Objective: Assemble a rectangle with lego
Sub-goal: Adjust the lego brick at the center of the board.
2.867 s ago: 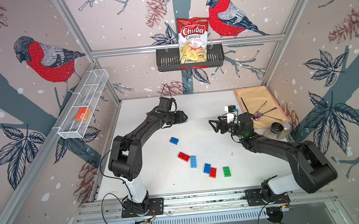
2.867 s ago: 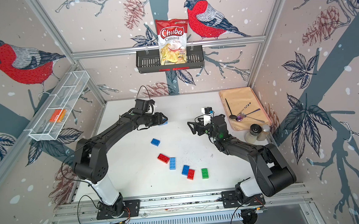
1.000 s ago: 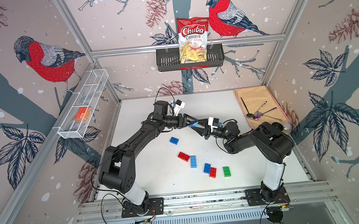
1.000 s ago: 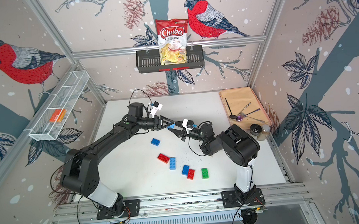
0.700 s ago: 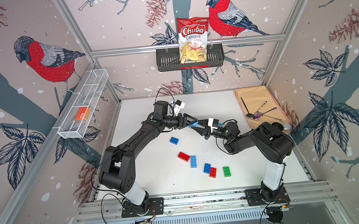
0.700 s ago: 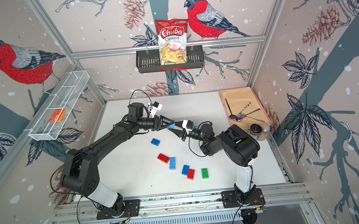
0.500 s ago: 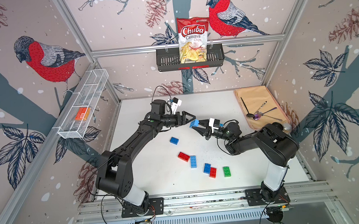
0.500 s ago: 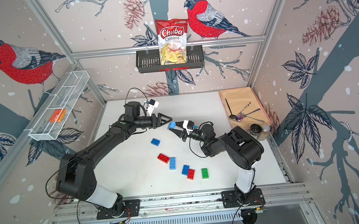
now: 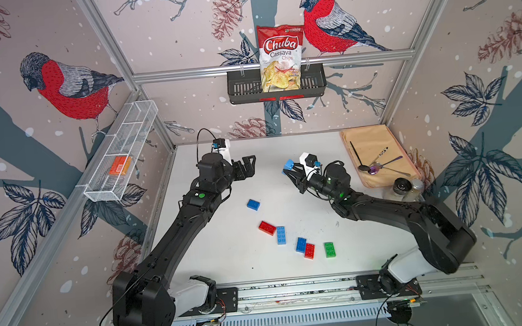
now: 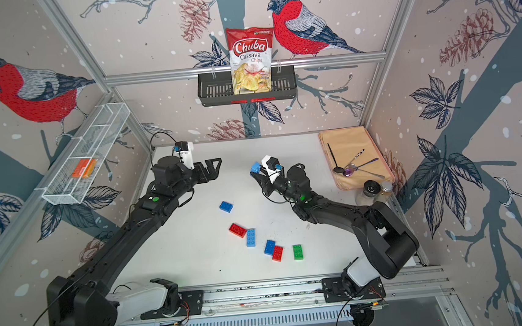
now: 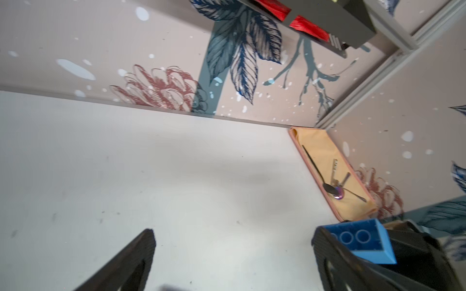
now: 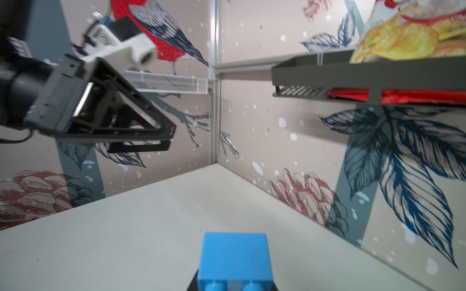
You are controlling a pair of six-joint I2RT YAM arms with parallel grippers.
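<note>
Light blue plastic showed at the tip of the right gripper (image 9: 290, 169), whose jaws were clamped on a light blue brick (image 9: 288, 164) held above the white table (image 9: 229, 261), toward its far middle. That arm stretched low from the near right corner and pointed at the left arm. The left gripper (image 9: 250, 166) faced it, well apart, with jaws spread wide and nothing between them. Its arm reached long from the near left corner.

In the right wrist view the held brick (image 12: 234, 254) looked smooth-sided and end-on, with two round forms at the gripper end.

Six others lay on the table nearer the front. A darker blue brick (image 9: 253, 204) lay alone. A red brick (image 9: 267, 228) touched a second light blue brick (image 9: 280, 235). A blue brick (image 9: 301, 245) lay against a second red brick (image 9: 309, 251), with a green brick (image 9: 329, 249) just beside them.
</note>
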